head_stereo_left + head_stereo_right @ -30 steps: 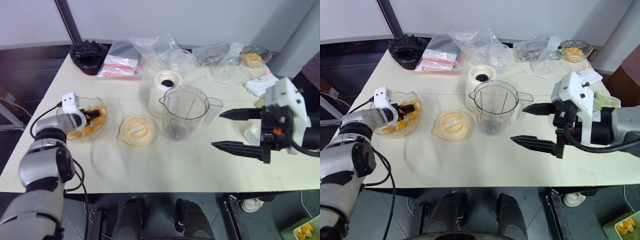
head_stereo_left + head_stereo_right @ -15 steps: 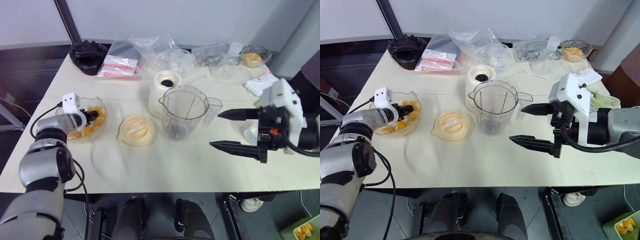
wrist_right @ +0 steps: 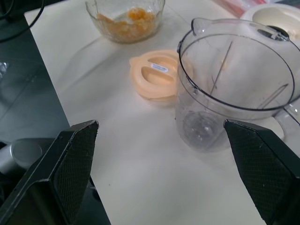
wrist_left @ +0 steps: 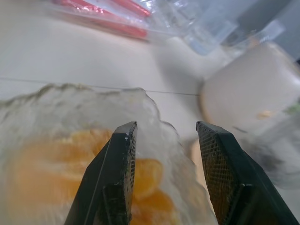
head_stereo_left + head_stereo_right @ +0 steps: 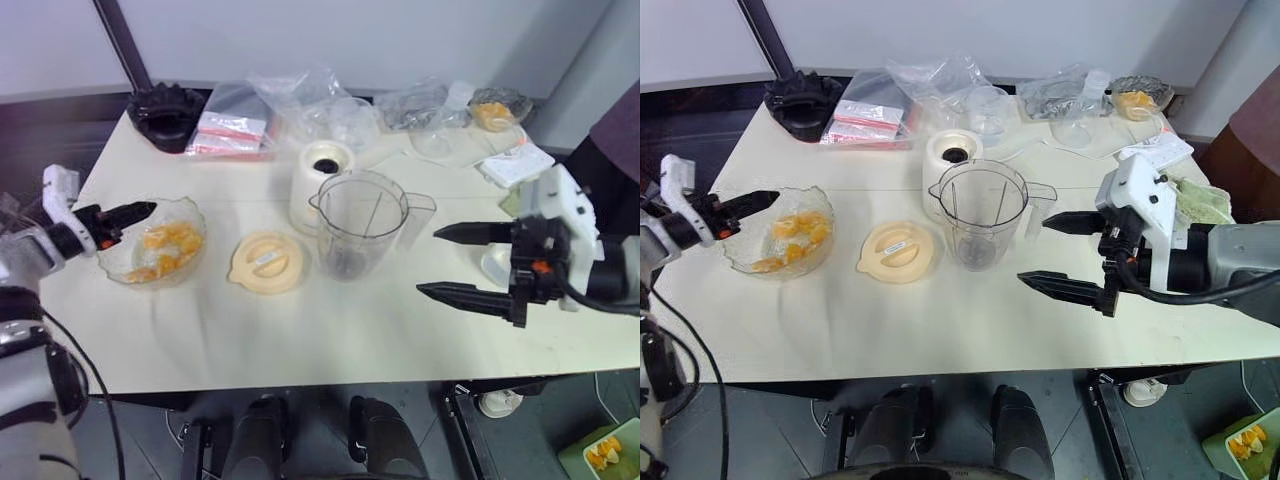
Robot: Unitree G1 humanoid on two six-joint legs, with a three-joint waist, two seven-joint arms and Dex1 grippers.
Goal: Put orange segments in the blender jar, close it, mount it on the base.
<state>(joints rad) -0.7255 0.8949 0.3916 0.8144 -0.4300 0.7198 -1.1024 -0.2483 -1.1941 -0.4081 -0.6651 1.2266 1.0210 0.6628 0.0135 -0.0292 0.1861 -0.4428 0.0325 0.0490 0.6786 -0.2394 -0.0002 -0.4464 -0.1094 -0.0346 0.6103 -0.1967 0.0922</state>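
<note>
While the orange segments (image 5: 790, 240) lie in the glass bowl (image 5: 745, 262), the left gripper (image 5: 130, 213) hovers empty, parted, at its rim; right gripper (image 5: 1055, 255) spread beside the blender jar (image 5: 980, 215).

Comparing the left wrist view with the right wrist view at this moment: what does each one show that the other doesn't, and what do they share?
Left wrist view: the left gripper with its fingers apart and nothing between them, above the glass bowl's rim, and red-striped plastic bags further back.

Right wrist view: the right gripper wide open, the peach lid lying flat on the table, and the empty blender jar with the blade at its bottom.

Both: the bowl, the orange segments in it, and the cream base.
</note>
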